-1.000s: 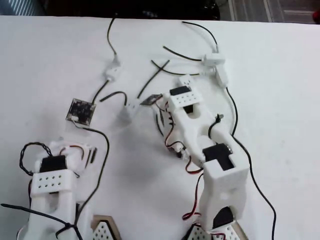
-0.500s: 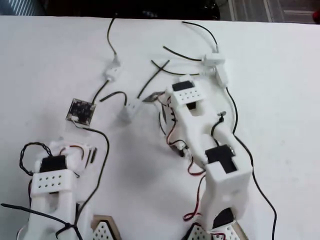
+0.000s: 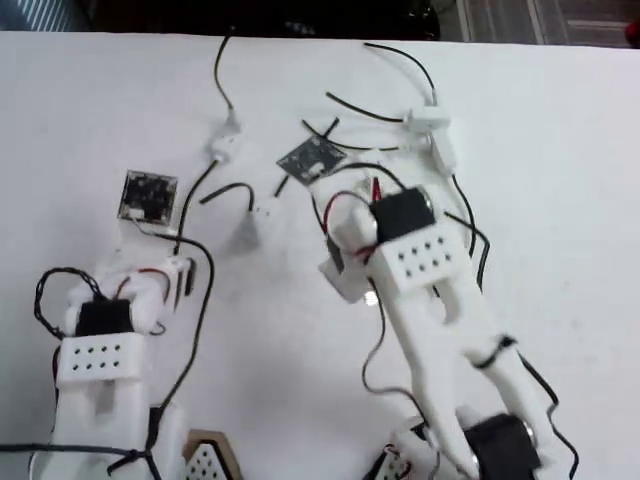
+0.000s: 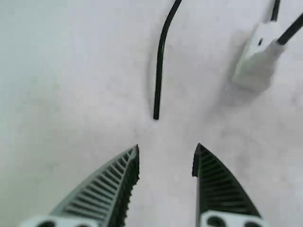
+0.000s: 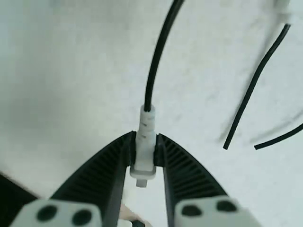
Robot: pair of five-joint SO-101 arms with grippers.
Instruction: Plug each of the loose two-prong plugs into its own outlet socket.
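My right gripper (image 5: 144,138) is shut on a small white plug (image 5: 143,158), whose black cable (image 5: 158,56) runs away over the table. In the high view the right arm (image 3: 410,250) is raised over the table's middle. My left gripper (image 4: 165,151) is open just above the white table, with a loose black cable end (image 4: 156,113) just ahead of it and another white plug (image 4: 258,59) farther off to one side. The high view shows that plug (image 3: 262,212) right of the left gripper (image 3: 180,278). White outlet sockets (image 3: 432,128) lie at the back right.
A white connector (image 3: 224,146) with a cable running to the far edge lies at the back centre. Loose black cables (image 3: 350,105) cross the back of the table. Small black square boards (image 3: 148,195) (image 3: 310,156) sit by the arms. A cable (image 3: 195,330) trails along the left arm.
The right arm has risen and pulled back toward the front, taking the white plug off the table near the sockets. The left arm has shifted slightly farther from the front edge.
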